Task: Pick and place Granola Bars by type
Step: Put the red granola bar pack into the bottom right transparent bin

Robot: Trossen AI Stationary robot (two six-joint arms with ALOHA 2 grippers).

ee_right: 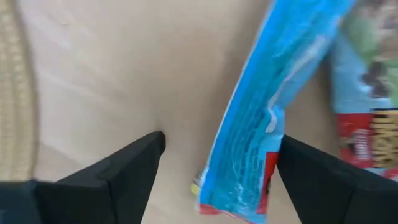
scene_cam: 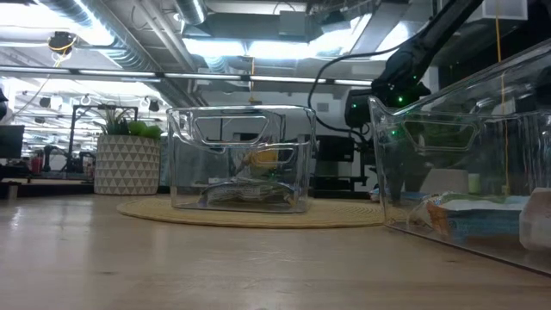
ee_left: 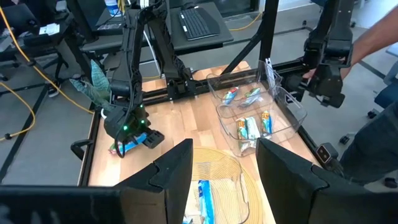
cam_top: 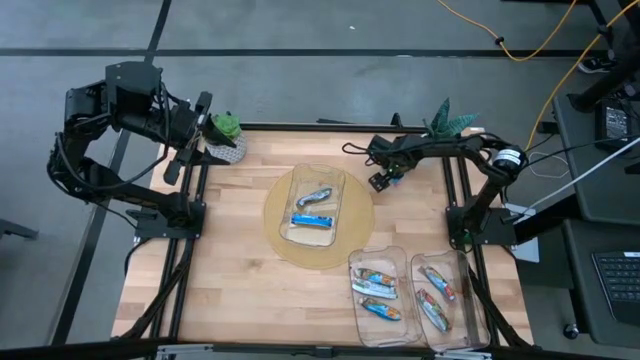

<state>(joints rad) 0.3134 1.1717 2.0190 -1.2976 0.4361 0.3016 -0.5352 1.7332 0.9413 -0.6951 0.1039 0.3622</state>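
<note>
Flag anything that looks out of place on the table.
Two granola bars lie loose on the bare wood at the far right, outside every bin. The open right gripper hangs over the blue one. Nothing looks spilled or damaged.

Bright lights on the ceiling (scene_cam: 258, 39) shine down, the clear bin (scene_cam: 241, 159) has white shiny spots, the near bin wall is fuzzy, and the blue bar (ee_right: 273, 106) close to the camera looks blurry.
</note>
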